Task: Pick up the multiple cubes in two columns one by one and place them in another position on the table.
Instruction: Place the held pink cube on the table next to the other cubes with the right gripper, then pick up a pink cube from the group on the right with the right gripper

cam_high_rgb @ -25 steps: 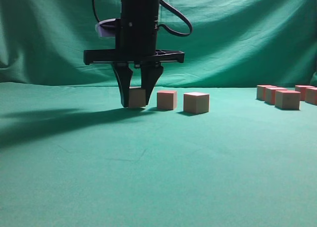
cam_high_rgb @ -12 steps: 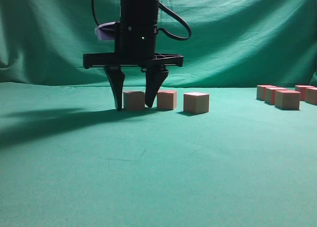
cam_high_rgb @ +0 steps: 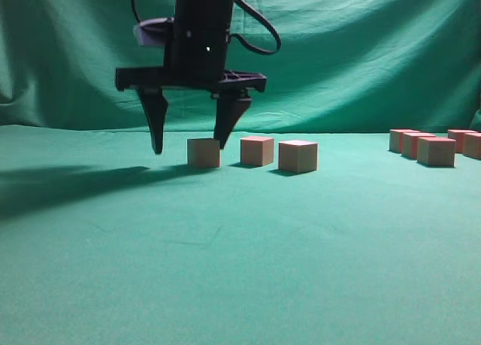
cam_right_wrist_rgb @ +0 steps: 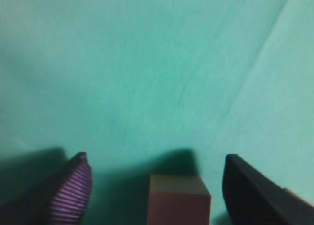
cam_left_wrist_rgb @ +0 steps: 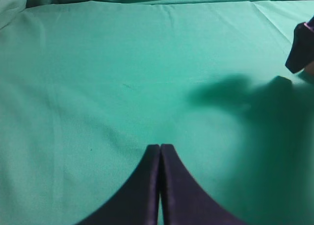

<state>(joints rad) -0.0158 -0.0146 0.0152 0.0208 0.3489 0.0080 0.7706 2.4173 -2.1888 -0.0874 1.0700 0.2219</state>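
Releasing: our right gripper [cam_high_rgb: 189,148] hangs spread wide, empty, above the placed cube [cam_high_rgb: 204,152] on the table [cam_high_rgb: 240,247]. Left gripper [cam_left_wrist_rgb: 160,151] is shut, empty. Next we fetch from the remaining cubes [cam_high_rgb: 436,150].

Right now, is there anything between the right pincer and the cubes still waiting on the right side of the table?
Yes. The right pincer, open, hangs above the cube just released. Two placed cubes stand to its right, toward the waiting group. Beyond them the table is bare.
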